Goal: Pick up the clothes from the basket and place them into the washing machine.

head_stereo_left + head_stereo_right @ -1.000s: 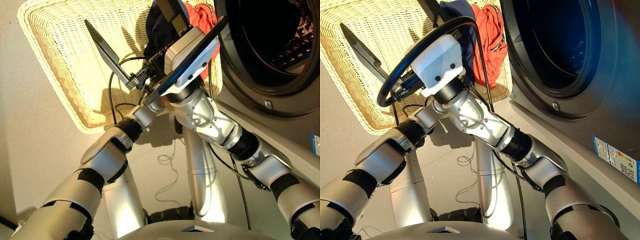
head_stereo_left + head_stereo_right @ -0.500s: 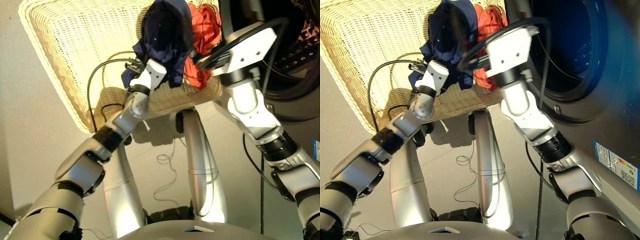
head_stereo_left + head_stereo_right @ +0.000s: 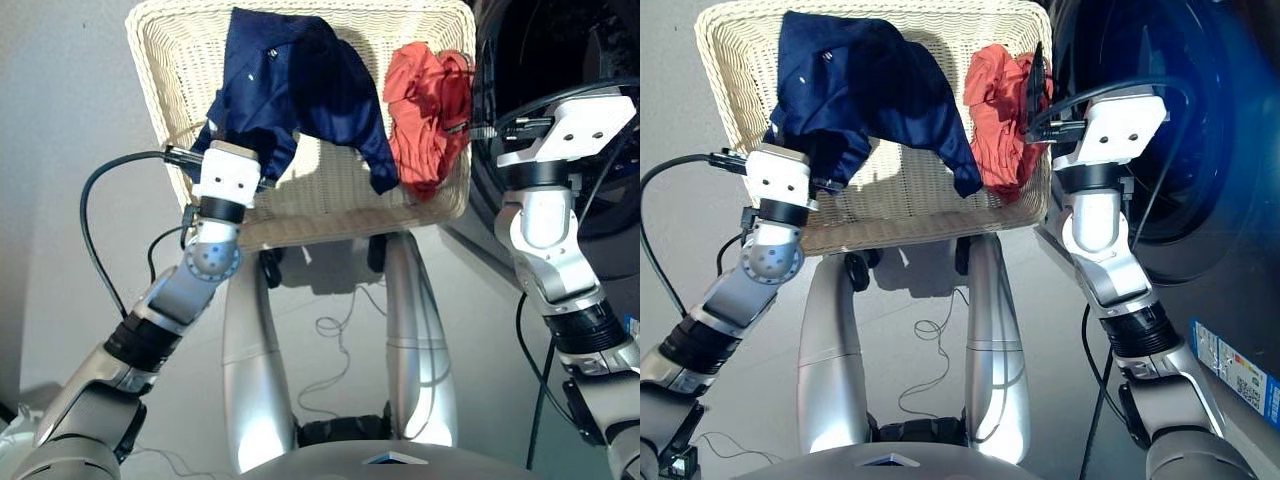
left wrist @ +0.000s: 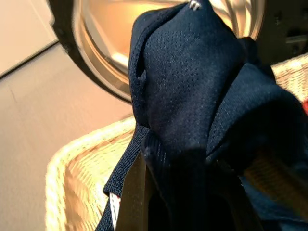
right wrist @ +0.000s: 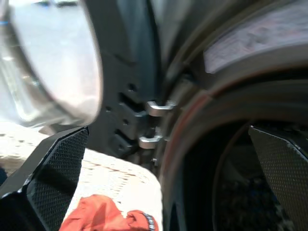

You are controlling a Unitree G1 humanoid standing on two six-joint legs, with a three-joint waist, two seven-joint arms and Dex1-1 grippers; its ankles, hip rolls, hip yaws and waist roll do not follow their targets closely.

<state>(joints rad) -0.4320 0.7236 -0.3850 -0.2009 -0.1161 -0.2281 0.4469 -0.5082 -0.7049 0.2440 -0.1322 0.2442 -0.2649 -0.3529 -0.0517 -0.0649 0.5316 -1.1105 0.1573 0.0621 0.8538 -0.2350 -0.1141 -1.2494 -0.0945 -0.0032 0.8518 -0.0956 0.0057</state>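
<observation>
The biggest risk you are facing is the navy blue mesh cloth garment (image 3: 300,90) snagging as you are carrying it across. A long tail of it is hanging down over the inside of the shallow cream woven wicker basket (image 3: 160,60), and its trailing corner is draping just beside the crumpled orange-red cloth garment (image 3: 428,110). If you are swinging toward the dark grey front-loading washing machine (image 3: 1200,150) with that tail dragging, it could be catching on the wicker rim or pulling the orange-red piece along. The hold itself is also looking shallow: the cloth is bunching over the left claw (image 4: 185,192), so a fast move could be shaking it loose onto the floor.

The right arm is a second worry. It is sitting between the basket and the machine's round door opening, so it could be blocking the left arm's path.

The left claw is gripping the navy garment, with the fabric wrapping over and mostly hiding its 2 fingers. The right claw (image 5: 163,183) is standing wide apart and holding nothing, pointing at the door hinge and the dark rim of the opening, with the orange-red garment lying in the basket near 1 finger.
</observation>
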